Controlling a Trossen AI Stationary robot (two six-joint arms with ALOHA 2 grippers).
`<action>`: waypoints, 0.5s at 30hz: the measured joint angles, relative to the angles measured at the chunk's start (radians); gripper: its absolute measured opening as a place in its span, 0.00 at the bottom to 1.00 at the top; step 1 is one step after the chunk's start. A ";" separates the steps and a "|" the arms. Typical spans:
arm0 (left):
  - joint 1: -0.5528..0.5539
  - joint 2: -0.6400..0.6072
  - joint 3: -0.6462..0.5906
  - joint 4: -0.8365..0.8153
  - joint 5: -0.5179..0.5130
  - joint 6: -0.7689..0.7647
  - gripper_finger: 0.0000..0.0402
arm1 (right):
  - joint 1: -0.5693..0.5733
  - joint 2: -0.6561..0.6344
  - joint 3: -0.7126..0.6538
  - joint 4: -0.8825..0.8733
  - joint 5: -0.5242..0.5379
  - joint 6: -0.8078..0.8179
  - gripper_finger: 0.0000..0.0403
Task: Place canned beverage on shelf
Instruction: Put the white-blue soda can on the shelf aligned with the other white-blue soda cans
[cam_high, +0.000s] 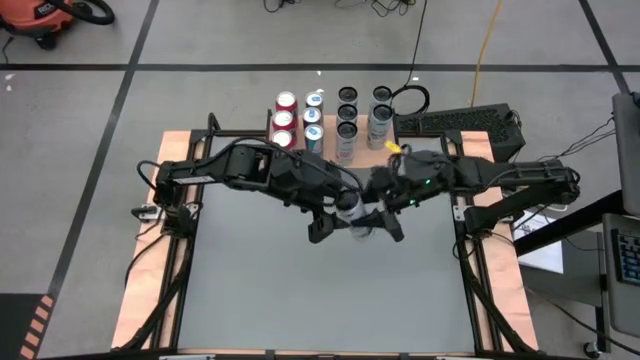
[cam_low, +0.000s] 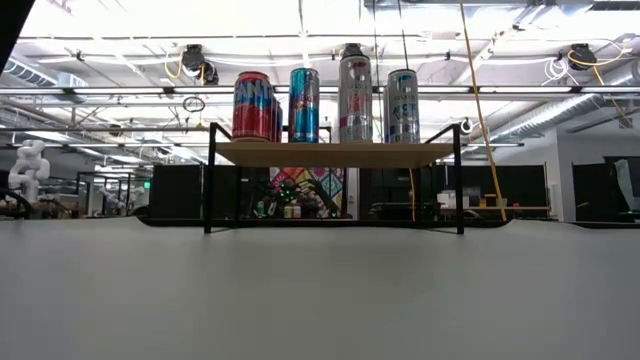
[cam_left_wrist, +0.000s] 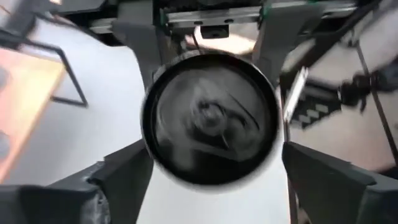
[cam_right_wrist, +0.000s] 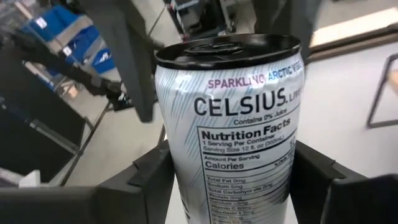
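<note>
Step in hand: a judgement, this looks like a hand-over or carry in mid-air; the silver-white can sits between both grippers over the grey table, well short of the shelf.
Left gripper: reaches in from the shelf's front-left; in its wrist view the can's dark circular end fills the gap and the two fingers stand at either side, opening to let it go.
Right gripper: comes from the shelf's front-right; its dark fingers flank the lower can body and appear to clasp it.
Can: a slim cylinder, glossy printed metal, pale with faint diagonal streaks, black rim, lettered CELSIUS.
Shelf: flat light-brown wooden top on thin black legs, at the table's far edge; it already bears rows of cans, red and blue ones on one side, silver ones on the other.
Next move, judged: one gripper must draw clear, the other lift the can to a bare spot on the shelf top and set it upright without knocking its neighbours.
</note>
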 joint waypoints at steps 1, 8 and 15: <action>0.000 -0.009 0.000 0.012 -0.018 -0.013 0.89 | -0.007 -0.013 0.000 -0.002 0.000 -0.002 0.53; -0.002 -0.080 0.000 0.130 -0.217 -0.054 0.92 | -0.073 -0.109 0.000 0.004 0.002 0.000 0.53; -0.003 -0.092 0.000 0.272 -0.239 -0.056 0.92 | -0.115 -0.168 0.000 0.132 0.005 0.062 0.53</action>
